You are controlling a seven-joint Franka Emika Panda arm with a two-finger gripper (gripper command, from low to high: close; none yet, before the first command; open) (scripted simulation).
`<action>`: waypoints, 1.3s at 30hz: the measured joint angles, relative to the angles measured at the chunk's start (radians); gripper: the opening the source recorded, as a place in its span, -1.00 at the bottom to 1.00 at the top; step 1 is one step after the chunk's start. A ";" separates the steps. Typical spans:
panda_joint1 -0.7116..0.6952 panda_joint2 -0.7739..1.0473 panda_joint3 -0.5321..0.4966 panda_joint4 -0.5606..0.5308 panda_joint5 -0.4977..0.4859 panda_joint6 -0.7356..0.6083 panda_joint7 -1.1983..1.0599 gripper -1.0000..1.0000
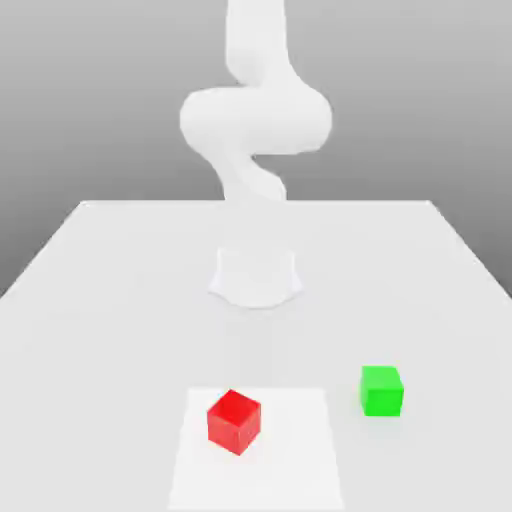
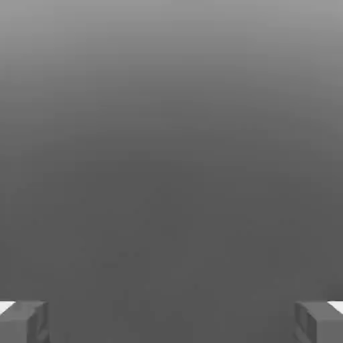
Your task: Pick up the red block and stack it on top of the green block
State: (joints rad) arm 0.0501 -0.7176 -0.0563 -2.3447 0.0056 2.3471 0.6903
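The red block [image 1: 234, 421] is a small bright cube, turned corner-on, resting on the table near its front edge. The green block [image 1: 382, 390], about the same size, sits apart from it toward the exterior view's right and slightly further back. In the hand view my gripper [image 2: 171, 323] is open: its two grey fingertips [image 2: 23, 321] stand far apart with nothing between them, and only a plain grey backdrop lies beyond. My white arm [image 1: 255, 115] rises at the back of the table, well away from both blocks.
The white table [image 1: 100, 300] is broad and flat. A lighter square patch [image 1: 300, 450] lies under the red block. The arm's round base [image 1: 256, 275] stands at the table's middle, behind the blocks.
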 joint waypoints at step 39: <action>0.114 0.961 -0.127 -0.370 0.219 0.603 -1.122 -1.00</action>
State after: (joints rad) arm 0.1646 0.2438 -0.1837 -2.7145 0.2242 2.9504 -0.4317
